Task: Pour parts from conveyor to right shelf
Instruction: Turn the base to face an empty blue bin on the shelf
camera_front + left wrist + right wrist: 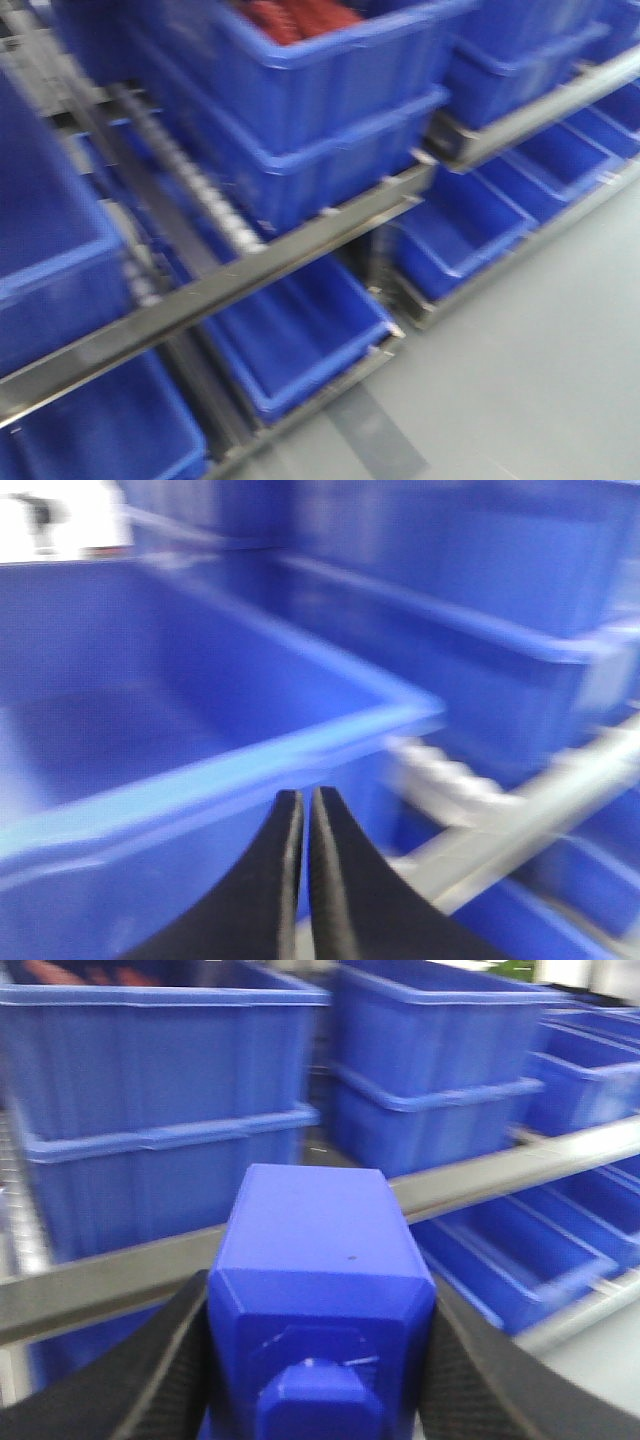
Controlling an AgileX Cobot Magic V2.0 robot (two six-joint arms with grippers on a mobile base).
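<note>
My right gripper (320, 1282) is shut on a blue plastic box (315, 1225), with a black finger (165, 1360) pressed on each side of it. The box is held in front of a shelf rail (500, 1175). My left gripper (305, 798) is shut with nothing between its fingers, and it hangs just in front of the rim of an open blue bin (230, 760). Red parts (295, 18) lie in the top blue bin (330, 70) in the front view. They also show as a red blur in the right wrist view (80, 974). Neither gripper shows in the front view.
Several blue bins are stacked on a metal shelf rack with grey rails (270, 260) and a roller track (200, 185). Lower open bins (300, 335) sit near the grey floor (540, 370). More bins (440, 1060) stand to the right. All the views are blurred by motion.
</note>
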